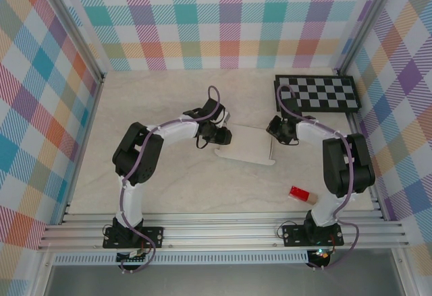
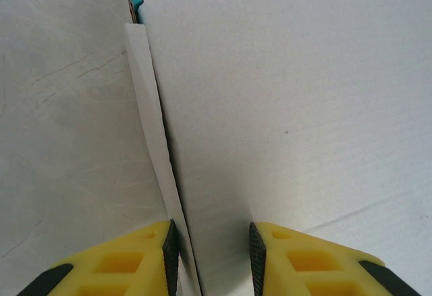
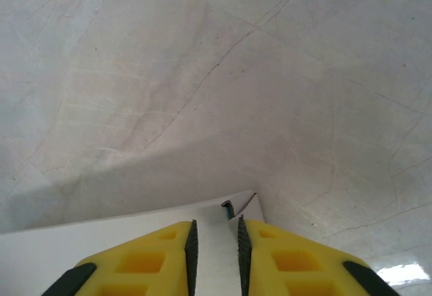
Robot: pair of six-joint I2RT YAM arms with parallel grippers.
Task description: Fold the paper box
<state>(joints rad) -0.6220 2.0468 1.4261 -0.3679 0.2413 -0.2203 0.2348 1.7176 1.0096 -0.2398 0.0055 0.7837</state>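
Paper box (image 1: 246, 146) folded flat, L pincer (image 2: 212, 245) part-open astride its edge, R pincer (image 3: 214, 242) narrow gap, hold unclear

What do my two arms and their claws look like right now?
The left arm and right arm have white links, bulky black joints and a lilac cable looped alongside. The left claw and right claw have yellow fingers with cut-out pockets, black ribbed pads and black outer corners.

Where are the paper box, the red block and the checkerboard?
paper box (image 1: 248, 146), top external view, middle of white face.
red block (image 1: 299, 193), top external view, its top face.
checkerboard (image 1: 316, 94), top external view, centre squares.
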